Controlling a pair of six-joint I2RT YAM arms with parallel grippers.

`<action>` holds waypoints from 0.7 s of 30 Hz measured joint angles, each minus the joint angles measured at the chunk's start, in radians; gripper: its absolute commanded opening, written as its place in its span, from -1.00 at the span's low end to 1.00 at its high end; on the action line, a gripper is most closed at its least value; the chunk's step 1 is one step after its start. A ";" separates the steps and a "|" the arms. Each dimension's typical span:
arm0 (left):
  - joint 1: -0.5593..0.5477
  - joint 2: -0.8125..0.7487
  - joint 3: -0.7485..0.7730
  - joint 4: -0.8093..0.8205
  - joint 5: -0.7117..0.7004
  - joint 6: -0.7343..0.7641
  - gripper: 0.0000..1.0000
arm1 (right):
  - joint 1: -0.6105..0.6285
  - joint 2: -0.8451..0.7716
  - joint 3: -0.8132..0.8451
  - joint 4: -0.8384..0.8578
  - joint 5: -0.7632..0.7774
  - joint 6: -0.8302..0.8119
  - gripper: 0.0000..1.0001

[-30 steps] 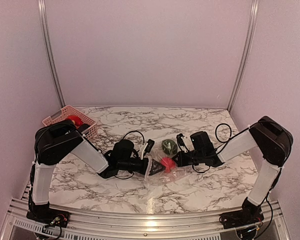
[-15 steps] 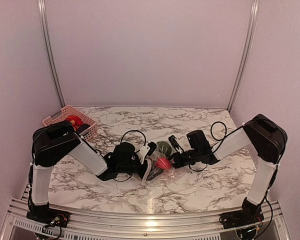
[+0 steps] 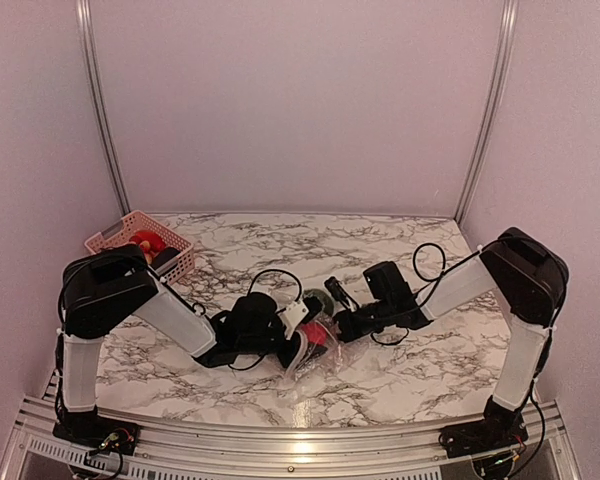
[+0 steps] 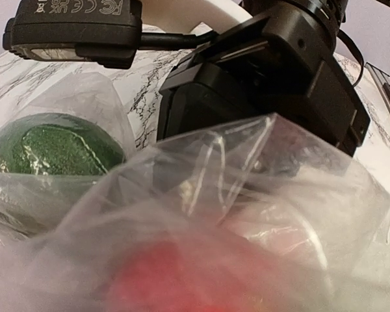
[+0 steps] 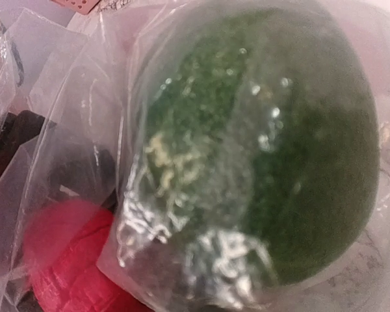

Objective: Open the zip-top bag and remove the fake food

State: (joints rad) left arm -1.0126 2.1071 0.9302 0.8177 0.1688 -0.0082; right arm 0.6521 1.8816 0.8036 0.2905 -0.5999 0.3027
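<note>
With the fake food (image 5: 279,149) inside, the right claw (image 3: 339,325), pressed together, pinches the zip-top bag (image 3: 325,353) (the left claw's (image 3: 300,335) state I cannot tell); next, the red food needs drawing out.

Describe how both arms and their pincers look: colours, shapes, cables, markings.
Both arms match: the left arm and right arm have white tubular links joined by bulky black rounded joint housings. Thin black cables loop off each wrist. The left pincer has whitish fingers on a black body; the right pincer is black and boxy, with a black camera module bearing white printed marks.
</note>
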 measured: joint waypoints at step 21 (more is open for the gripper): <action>0.000 -0.298 -0.291 -0.002 -0.074 -0.122 0.10 | -0.196 -0.142 -0.140 0.058 0.062 0.082 -1.00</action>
State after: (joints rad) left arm -1.0126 1.8095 0.6388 0.8162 0.0952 -0.1307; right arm 0.4557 1.7393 0.6636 0.3481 -0.5377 0.3847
